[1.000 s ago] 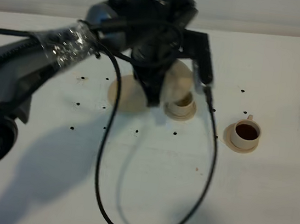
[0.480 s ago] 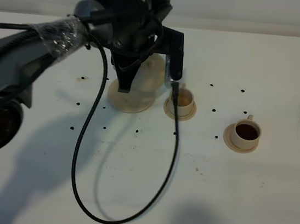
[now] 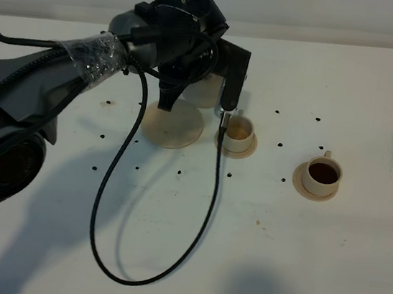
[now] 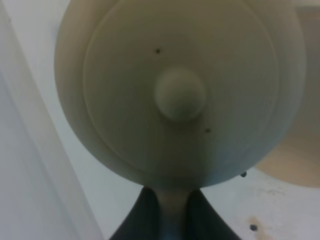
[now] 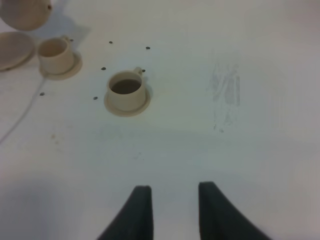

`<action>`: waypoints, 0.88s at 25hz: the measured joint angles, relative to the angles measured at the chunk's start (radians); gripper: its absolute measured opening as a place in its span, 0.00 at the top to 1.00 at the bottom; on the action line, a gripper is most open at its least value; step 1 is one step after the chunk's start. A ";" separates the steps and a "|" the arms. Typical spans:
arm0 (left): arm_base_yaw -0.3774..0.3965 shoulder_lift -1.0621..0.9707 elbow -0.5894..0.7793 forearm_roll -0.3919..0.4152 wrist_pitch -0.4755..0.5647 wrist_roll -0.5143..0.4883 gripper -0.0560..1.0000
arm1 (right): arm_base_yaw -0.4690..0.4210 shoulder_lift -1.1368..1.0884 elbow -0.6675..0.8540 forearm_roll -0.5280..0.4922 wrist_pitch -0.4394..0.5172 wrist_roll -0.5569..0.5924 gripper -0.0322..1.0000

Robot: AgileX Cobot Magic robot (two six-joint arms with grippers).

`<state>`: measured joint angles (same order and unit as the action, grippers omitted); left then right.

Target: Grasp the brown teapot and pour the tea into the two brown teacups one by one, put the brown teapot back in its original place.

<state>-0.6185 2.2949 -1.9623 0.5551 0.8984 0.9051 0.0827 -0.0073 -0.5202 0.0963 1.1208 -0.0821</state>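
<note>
1 white counter (image 3: 352,283) carries the crockery. Left hand (image 4: 174,212) clamps the loop handle of the brown teapot (image 4: 180,95), which hangs off the wide saucer (image 3: 174,126) just beside that hand. Right hand (image 5: 172,210) hovers with fingers apart, empty; ahead of it sit the dark-filled teacup (image 5: 126,90), nearer, and the paler-filled teacup (image 5: 54,52), farther.

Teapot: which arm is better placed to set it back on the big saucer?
Left. The left pincer grips the teapot by its handle, close by the big saucer. The right pincer hangs open and empty, short of both cups.
</note>
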 joint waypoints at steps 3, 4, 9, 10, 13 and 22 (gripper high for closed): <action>-0.001 0.018 0.000 0.022 -0.011 0.048 0.87 | 0.000 0.000 0.000 0.000 0.000 0.000 0.75; -0.001 0.025 0.000 0.031 -0.017 0.055 0.87 | 0.000 0.000 0.000 0.000 0.000 0.000 0.75; -0.004 0.044 0.001 0.061 -0.057 0.065 0.87 | 0.000 0.000 0.000 0.000 0.000 0.000 0.75; -0.006 0.045 0.001 0.066 -0.066 0.068 0.87 | 0.000 0.000 0.000 0.000 0.000 0.000 0.75; -0.020 0.045 0.001 0.092 -0.088 0.089 0.87 | 0.000 0.000 0.000 0.000 0.000 0.000 0.75; -0.042 0.045 0.001 0.119 -0.094 0.200 0.87 | 0.000 0.000 0.000 0.000 0.000 0.000 0.75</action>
<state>-0.6608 2.3395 -1.9613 0.6737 0.8048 1.1048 0.0827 -0.0073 -0.5202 0.0963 1.1208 -0.0821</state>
